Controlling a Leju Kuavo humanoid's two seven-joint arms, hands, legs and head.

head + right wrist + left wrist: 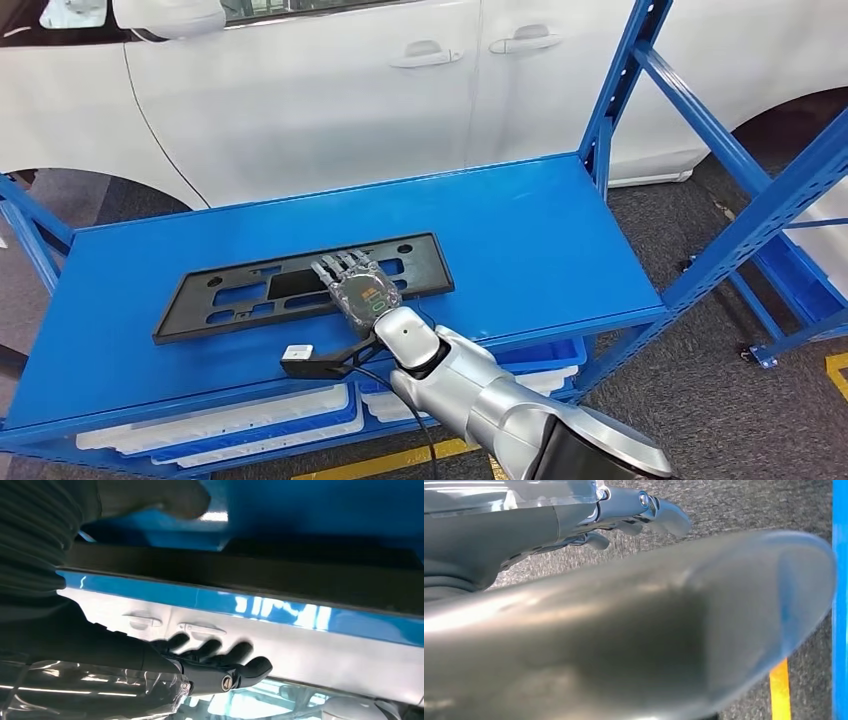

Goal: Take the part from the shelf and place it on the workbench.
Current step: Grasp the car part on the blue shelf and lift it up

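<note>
Your part is the long black plate frame lying flat on the blue shelf, running lengthwise across it, nearer the front edge than the back. Lying flat like that, it offers no raised edge to hook, so I judge the hand has to work at its long rim.

Your right hand is over the right-of-middle stretch of the part, palm down, fingers reaching across it toward the far rim. In the right wrist view the dark fingers hang spread and apart from the part's black edge, with the thumb on the other side of it. So read the hand as spread around the part but not yet closed; firm contact can't be confirmed.

Your left hand hangs low over grey floor; whether its fingers are curled or loose I cannot tell.

Behind the shelf stands a white car. White trays sit on the lower level.
</note>
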